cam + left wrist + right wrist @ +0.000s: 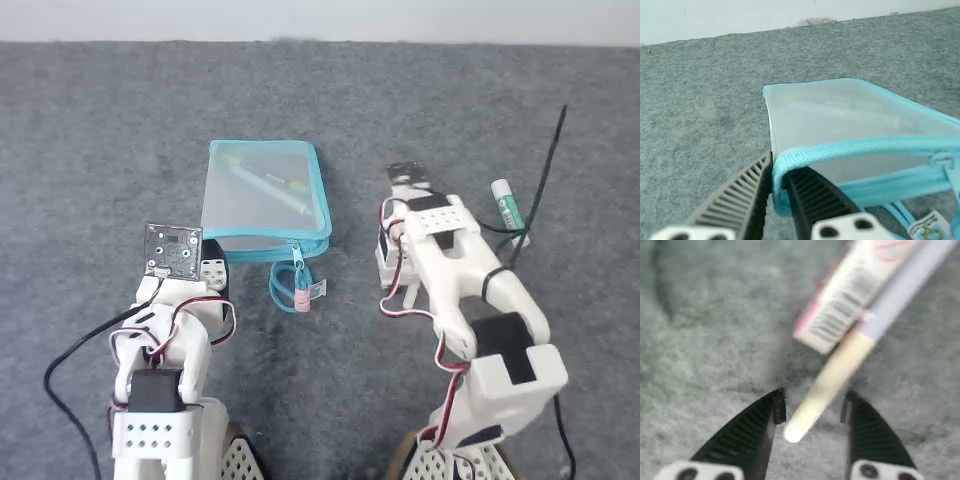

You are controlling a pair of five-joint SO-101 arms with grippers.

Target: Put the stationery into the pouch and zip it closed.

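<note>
Nearest to me, the left gripper (777, 171) is clenched on the near-left corner of the pouch (265, 200), with the teal zip edge pinched between its ribbed pads. I read that as an anchor: it keeps the soft pouch from sliding and holds the mouth along that near edge lifted for loading.

At the pouch's near-right corner the zip pull (297, 263) lies with its cord loop and pink tag trailing toward me. It looks parked at the end of its run, so I judge the zip to be undone.

To the right of the pouch, well apart from it, the right gripper (812, 415) hangs low over the grey mat (120, 130). Its fingers are spread and straddle the tip of a pale stick (832, 375), not closed on it. A barcoded block (840, 315) lies against the stick just beyond, which may crowd the pinch.

Through the pouch's translucent face I can see two pens (268, 186) already inside. Farther right of the pouch, past the right arm, a glue stick (507, 207) waits on the mat.
</note>
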